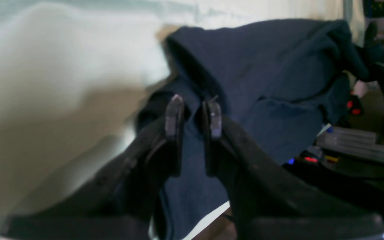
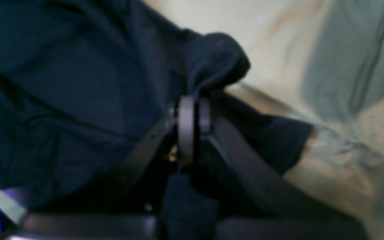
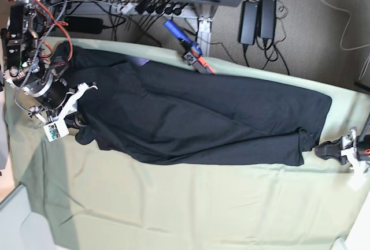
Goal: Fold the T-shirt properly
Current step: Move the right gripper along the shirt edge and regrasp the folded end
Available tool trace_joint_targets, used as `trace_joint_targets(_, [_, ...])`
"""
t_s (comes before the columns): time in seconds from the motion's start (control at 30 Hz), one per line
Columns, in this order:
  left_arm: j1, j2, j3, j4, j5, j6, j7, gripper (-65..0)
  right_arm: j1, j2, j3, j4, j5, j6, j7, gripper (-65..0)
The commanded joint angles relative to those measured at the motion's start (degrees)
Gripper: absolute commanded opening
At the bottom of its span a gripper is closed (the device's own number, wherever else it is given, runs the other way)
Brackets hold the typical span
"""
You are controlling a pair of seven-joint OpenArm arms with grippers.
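Note:
The black T-shirt (image 3: 191, 117) lies plain side up, pulled out long across the pale green table cloth (image 3: 173, 204). At its right end my left gripper (image 3: 325, 149) is just off a corner. In the left wrist view the dark fabric (image 1: 262, 66) lies beyond the two parted fingertips, so the left gripper (image 1: 194, 113) is not shut on it. At the left end my right gripper (image 3: 78, 122) grips the other end. In the right wrist view the right gripper (image 2: 192, 110) has its jaws pressed together on a bunched fold of the T-shirt (image 2: 62, 83). No print shows.
A blue and orange tool (image 3: 188, 47) lies at the table's far edge, touching the shirt's rim. Beyond it on the floor are cables and two black power bricks (image 3: 258, 16). The right arm's base with red wiring (image 3: 29, 30) stands at the far left.

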Motion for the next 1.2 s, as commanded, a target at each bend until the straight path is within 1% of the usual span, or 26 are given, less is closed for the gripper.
trace_joint_targets(0.0, [-1.07, -1.81, -0.39, 0.76, -1.21, -1.13, -0.24, -51.2, 0.0, 1.07, 1.03, 1.09, 0.72, 4.52, 0.85, -65.0])
trace_joint_targets(0.3, [-1.03, -4.46, -0.39, 0.76, -1.21, -1.13, -0.7, -51.2, -2.73, 1.11, 1.33, 1.16, 0.96, 4.52, -0.68, -65.0])
trace_joint_targets(0.4, [-1.05, -4.57, -0.39, 0.76, -1.21, -1.13, -0.83, -51.2, -2.84, 1.11, 1.33, 1.14, 1.53, 4.52, -2.51, -65.0])
trace_joint_targets(0.63, [-0.94, -4.59, -0.39, 0.74, -1.21, -1.13, -1.11, -51.2, -3.52, 1.07, 1.33, 1.05, 1.57, 4.5, -2.89, -65.0])
trace_joint_targets(0.73, [-0.92, -4.59, -0.39, 0.76, -1.21, -1.13, -1.57, -51.2, -3.61, 1.07, 1.31, 1.03, 1.95, 4.5, -7.06, -64.7])
trace_joint_targets(0.8, [-0.92, -4.59, -0.39, 0.76, -1.21, -1.13, -1.57, -51.2, -3.61, 1.07, 1.31, 1.03, 1.97, 4.5, -9.77, -43.6])
trace_joint_targets(0.83, [-0.92, -4.57, -0.39, 0.76, -1.21, -1.13, -1.53, -51.2, -3.61, 1.07, 1.33, 1.03, 1.97, 4.48, -10.6, -35.6])
trace_joint_targets(0.87, [-0.92, -4.59, -0.39, 0.76, -1.21, -1.13, -1.38, -51.2, -3.58, 1.09, 1.33, 1.05, 1.95, 4.48, -11.1, -30.6])
trace_joint_targets(0.9, [-0.92, -4.59, -0.39, 0.76, -1.21, -1.13, -0.81, -51.2, -3.61, 1.09, 1.36, 1.14, 1.95, 4.46, -11.17, -29.4])
trace_joint_targets(1.07, [-0.92, -4.61, -0.39, 0.76, -1.21, -1.13, 0.17, -51.2, -3.45, 0.98, 3.63, 3.54, 1.97, 4.24, -11.1, -29.4])
trace_joint_targets(1.17, [-0.92, -4.59, -0.39, 1.11, -1.21, -1.13, 0.28, -51.2, -3.26, 0.76, 6.45, 7.87, 3.69, 4.24, -9.11, -29.4])
